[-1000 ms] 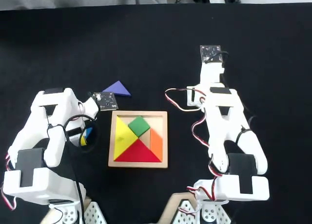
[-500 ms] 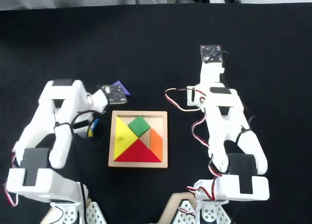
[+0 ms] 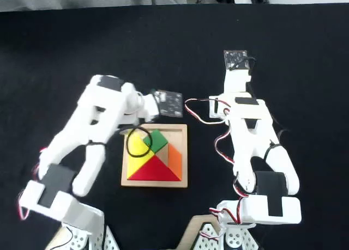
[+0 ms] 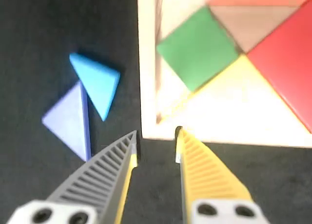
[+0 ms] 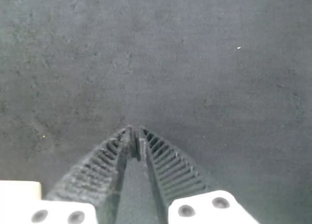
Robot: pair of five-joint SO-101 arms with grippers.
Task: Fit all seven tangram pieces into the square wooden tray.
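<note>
The square wooden tray (image 3: 155,183) holds a green square (image 3: 156,141), a yellow triangle (image 3: 136,154), a red triangle (image 3: 155,168) and an orange piece (image 3: 174,157). My left arm (image 3: 109,114) hangs over the tray's far-left corner. My left gripper (image 4: 156,133) is open and empty, its tips at the tray rim (image 4: 146,63) beside the yellow triangle (image 4: 234,107) and green square (image 4: 197,48). A blue triangle (image 4: 97,80) and a purple triangle (image 4: 70,119) lie touching on the black cloth just outside the tray. My right gripper (image 5: 134,136) is shut over bare cloth.
My right arm (image 3: 245,130) stretches away from me just right of the tray, with a red and white cable looping toward the tray's far-right corner. A bare wooden patch (image 4: 248,21) shows between the green square and the orange piece. Black cloth covers the table.
My left arm swung from the near left of the tray to its far-left corner, hiding the purple triangle from above. The blue piece seen at its fingers earlier now lies on the cloth.
</note>
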